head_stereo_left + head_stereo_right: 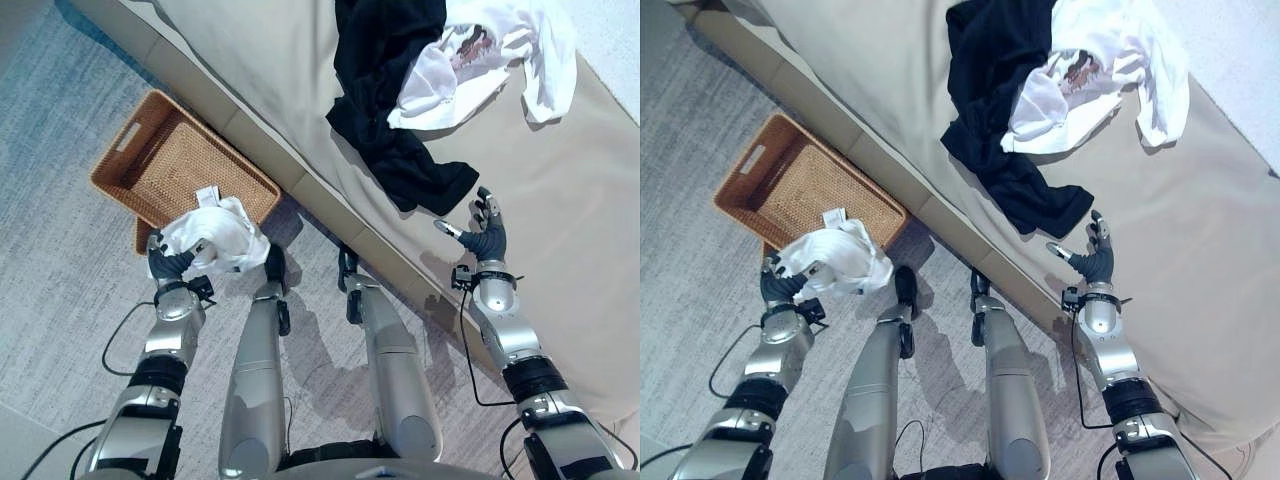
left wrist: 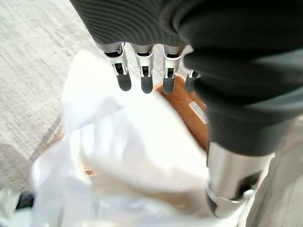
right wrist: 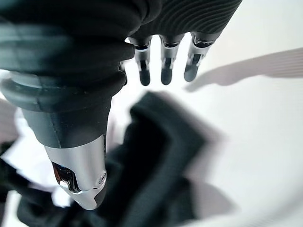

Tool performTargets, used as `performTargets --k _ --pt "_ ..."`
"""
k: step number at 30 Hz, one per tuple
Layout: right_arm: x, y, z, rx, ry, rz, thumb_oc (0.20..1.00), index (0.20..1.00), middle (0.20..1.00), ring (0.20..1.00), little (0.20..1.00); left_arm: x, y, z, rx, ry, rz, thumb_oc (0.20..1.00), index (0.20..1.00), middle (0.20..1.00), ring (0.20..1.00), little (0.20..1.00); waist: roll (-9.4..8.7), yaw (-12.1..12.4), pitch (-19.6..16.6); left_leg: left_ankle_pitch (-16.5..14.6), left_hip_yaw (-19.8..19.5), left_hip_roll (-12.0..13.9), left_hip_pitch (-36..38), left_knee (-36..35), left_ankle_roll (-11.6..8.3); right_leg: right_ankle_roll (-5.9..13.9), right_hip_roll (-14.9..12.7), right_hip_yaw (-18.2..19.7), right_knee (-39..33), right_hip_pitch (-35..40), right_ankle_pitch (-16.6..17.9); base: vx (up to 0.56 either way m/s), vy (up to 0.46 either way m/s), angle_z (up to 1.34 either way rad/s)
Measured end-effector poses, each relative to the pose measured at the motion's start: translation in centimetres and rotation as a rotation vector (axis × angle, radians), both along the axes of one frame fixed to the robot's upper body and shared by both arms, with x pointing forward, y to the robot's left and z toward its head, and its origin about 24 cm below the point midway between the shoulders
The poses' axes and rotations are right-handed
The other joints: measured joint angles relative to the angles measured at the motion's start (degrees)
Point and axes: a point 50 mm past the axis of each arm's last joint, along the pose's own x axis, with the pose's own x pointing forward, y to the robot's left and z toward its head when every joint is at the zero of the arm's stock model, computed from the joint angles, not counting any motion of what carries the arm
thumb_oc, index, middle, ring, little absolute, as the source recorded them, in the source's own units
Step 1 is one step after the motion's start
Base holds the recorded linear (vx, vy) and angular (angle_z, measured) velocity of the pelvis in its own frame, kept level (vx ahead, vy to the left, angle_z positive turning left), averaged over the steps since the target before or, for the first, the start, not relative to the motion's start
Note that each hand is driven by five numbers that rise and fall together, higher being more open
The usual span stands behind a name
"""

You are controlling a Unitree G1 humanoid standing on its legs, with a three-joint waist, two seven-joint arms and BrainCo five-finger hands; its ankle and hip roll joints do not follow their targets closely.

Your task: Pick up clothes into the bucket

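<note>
Now the left hand (image 1: 172, 262) is spread open at a crumpled white garment (image 1: 215, 238) over the brown woven rectangular basket's (image 1: 150, 160) near edge; the right hand (image 1: 484, 234) is hovering spread beside a black garment (image 1: 400, 150).

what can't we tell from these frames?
- Wicker basket: the near corner is hidden by the white garment at the left robot hand.
- Left hand: cloth blurred in the left wrist view.
- Black garment: cut off by the eye views' top edge, partly under the white shirt.
</note>
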Motion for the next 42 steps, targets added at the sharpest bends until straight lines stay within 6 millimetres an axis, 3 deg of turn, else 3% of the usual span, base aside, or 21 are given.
performTargets --k 10,20,25,30,34,39,42 --pt "-0.2 -0.4 -0.5 0.005 0.012 -0.025 1.000 1.000 1.000 1.000 1.000 0.9 0.1 1.8 0.015 -0.084 0.006 1.000 1.000 1.000 1.000 1.000 0.21 0.43 -0.08 4.05 -1.18 0.41 6.43 -9.12 -1.15 -0.34 0.70 -2.12 -6.46 5.93 2.42 -0.01 -0.023 0.04" --pt "-1.1 -1.6 -1.9 0.017 0.057 -0.074 1.000 1.000 1.000 1.000 1.000 1.2 1.8 4.4 -0.162 -0.281 0.135 1.000 1.000 1.000 1.000 1.000 0.25 0.23 -0.05 4.93 -1.10 0.82 7.20 -11.22 -1.22 -0.60 1.29 -2.08 -8.14 6.40 3.12 0.00 0.000 0.00" --pt "-1.2 -1.6 -1.9 0.016 0.059 -0.074 1.000 1.000 1.000 1.000 1.000 1.2 1.4 5.6 -0.160 -0.341 0.138 1.000 1.000 1.000 1.000 1.000 0.26 0.35 -0.04 4.92 -0.96 0.85 7.14 -11.42 -1.22 -0.60 1.32 -2.01 -8.27 6.27 3.12 0.01 0.002 0.00" --pt "-1.1 -1.4 -0.8 0.005 0.008 -0.079 1.000 1.000 1.000 1.000 1.000 0.2 0.4 7.2 -0.028 -0.418 0.123 1.000 1.000 1.000 1.000 1.000 0.38 0.69 -0.03 4.93 -0.53 0.85 7.42 -11.60 -1.22 -0.60 1.34 -1.84 -8.27 6.31 3.12 0.02 -0.002 -0.02" --pt "-1.2 -1.1 -0.1 -0.019 -0.024 -0.070 1.000 1.000 1.000 1.000 1.000 -0.5 -0.7 7.0 0.027 -0.435 0.118 1.000 1.000 1.000 1.000 1.000 1.00 1.46 -0.11 4.93 -0.35 0.88 9.14 -12.29 -1.23 -0.60 1.35 -1.74 -8.50 7.70 3.12 0.04 -0.014 -0.01" --pt "-1.4 -0.7 1.4 -0.070 -0.103 -0.059 1.000 1.000 1.000 1.000 1.000 -2.1 -1.4 7.5 0.161 -0.477 0.142 1.000 1.000 1.000 1.000 1.000 2.88 2.53 -0.29 5.80 -0.45 0.96 13.33 -15.03 -1.32 -0.61 1.38 -2.00 -9.55 11.26 3.06 0.03 -0.010 0.03" --pt "-1.6 -1.0 2.5 -0.157 -0.147 -0.075 1.000 1.000 1.000 1.000 1.000 -2.9 -1.4 8.7 0.340 -0.498 0.135 1.000 1.000 1.000 1.000 1.000 4.59 3.52 -0.70 6.14 -0.53 0.91 14.22 -15.57 -1.21 -0.63 1.33 -2.08 -9.56 11.97 3.05 0.02 -0.010 0.02"
